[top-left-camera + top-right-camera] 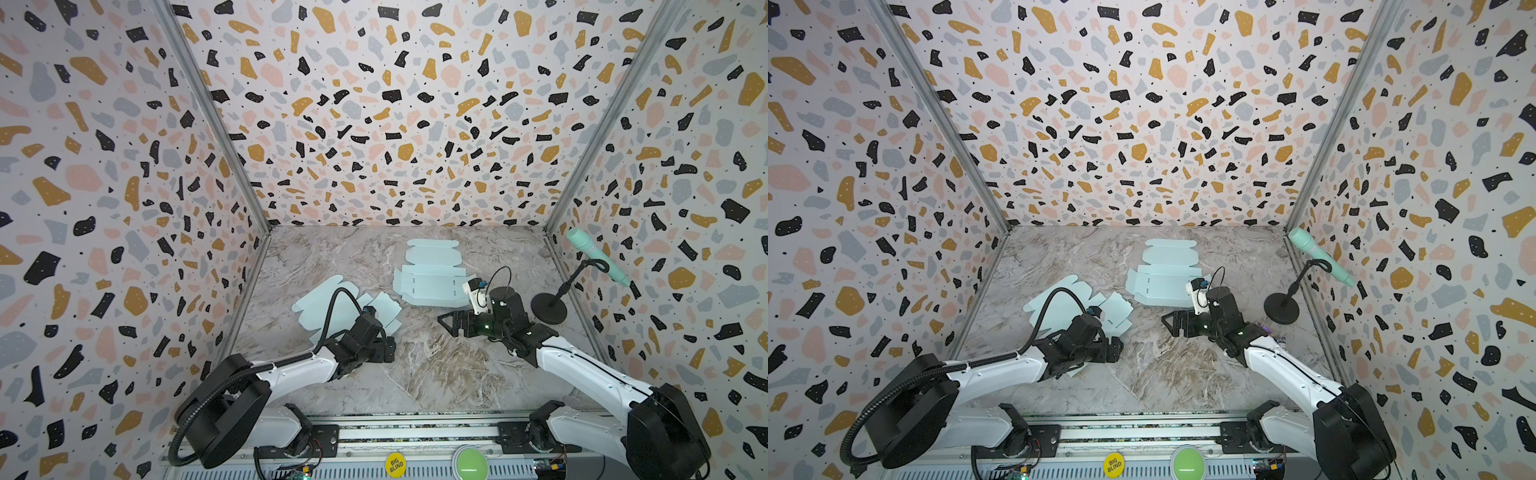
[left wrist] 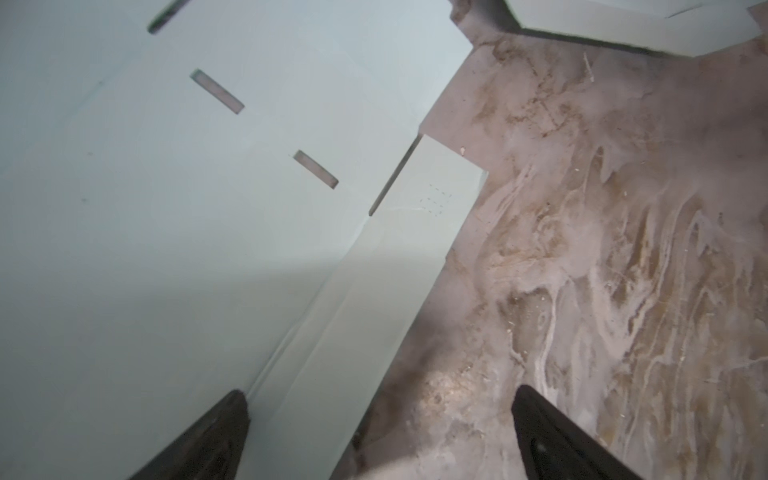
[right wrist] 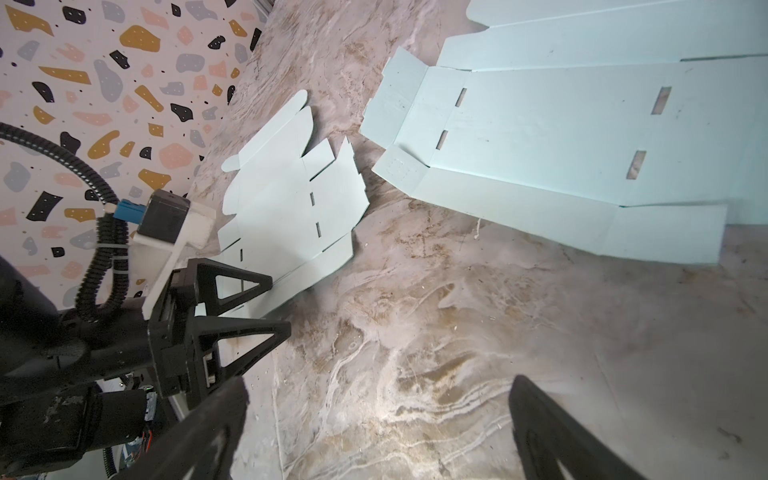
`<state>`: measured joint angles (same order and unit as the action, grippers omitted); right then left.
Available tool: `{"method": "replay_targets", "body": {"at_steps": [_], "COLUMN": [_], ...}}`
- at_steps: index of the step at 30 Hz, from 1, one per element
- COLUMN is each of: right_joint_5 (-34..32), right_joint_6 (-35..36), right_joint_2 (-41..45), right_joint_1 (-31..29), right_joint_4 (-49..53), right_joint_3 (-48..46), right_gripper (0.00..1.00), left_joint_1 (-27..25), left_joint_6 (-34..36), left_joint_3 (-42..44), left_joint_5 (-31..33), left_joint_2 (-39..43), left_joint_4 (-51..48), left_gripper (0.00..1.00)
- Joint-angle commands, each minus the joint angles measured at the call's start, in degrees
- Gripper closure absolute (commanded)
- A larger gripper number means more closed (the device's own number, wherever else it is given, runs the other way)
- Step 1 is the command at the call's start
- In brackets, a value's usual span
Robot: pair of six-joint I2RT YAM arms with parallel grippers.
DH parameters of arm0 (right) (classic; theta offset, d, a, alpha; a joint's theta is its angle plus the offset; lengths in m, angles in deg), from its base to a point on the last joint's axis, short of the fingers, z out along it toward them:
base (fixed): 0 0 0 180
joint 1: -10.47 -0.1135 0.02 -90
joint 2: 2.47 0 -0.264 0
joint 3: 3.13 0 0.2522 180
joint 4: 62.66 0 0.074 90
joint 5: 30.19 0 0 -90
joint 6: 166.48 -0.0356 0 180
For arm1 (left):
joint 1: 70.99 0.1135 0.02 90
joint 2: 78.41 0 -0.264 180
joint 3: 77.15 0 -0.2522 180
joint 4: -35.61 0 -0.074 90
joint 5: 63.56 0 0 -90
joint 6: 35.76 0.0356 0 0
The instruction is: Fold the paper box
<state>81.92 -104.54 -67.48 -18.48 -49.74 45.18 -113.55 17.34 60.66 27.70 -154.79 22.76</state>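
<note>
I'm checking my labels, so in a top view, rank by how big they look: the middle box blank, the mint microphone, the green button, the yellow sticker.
1. middle box blank
2. mint microphone and green button: about alike, and the button sits nearer the camera
3. yellow sticker

A lab booth: terrazzo-print walls (image 1: 374,104), stand microphone (image 1: 598,259).

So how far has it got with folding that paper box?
Barely begun. Done: nothing. The pale blue flat cardboard blank at the left and its twin in the middle both lie unfolded on the marble table. In hand: the left jaws stand open over the left blank's edge, gripping nothing; the right jaws stand open over bare table. Left: all the folding.
</note>
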Motion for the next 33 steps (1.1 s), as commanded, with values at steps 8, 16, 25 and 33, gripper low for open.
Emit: {"method": "replay_targets", "body": {"at_steps": [8, 16, 25, 33], "right_joint_5": [0.28, 0.73, 5.68, 3.76], "right_joint_6": [0.7, 0.31, -5.52, -10.92], "right_joint_2": [1.05, 4.05, 4.19, -0.2], "right_joint_1": [0.88, 1.18, 0.88, -6.68], "right_joint_4": [1.14, 1.78, -3.82, -8.26], "right_joint_3": [1.83, 0.08, -4.56, -5.61], "right_gripper": [0.01, 0.01, 0.01, 0.03], "left_joint_1": [-9.84, -11.18, -4.06, 5.16], "left_joint_6": [-8.15, -7.99, -1.51, 3.25], "left_joint_3": [-3.54, -9.09, -8.89, -1.61], "left_joint_5": [-5.73, -5.75, -4.95, -3.92], "left_joint_2": [-8.24, -7.05, -1.63, 4.0], "left_joint_4": [8.41, 6.08, -2.35, -5.35], "left_gripper": [0.0, 0.0, 0.0, 0.31]}}
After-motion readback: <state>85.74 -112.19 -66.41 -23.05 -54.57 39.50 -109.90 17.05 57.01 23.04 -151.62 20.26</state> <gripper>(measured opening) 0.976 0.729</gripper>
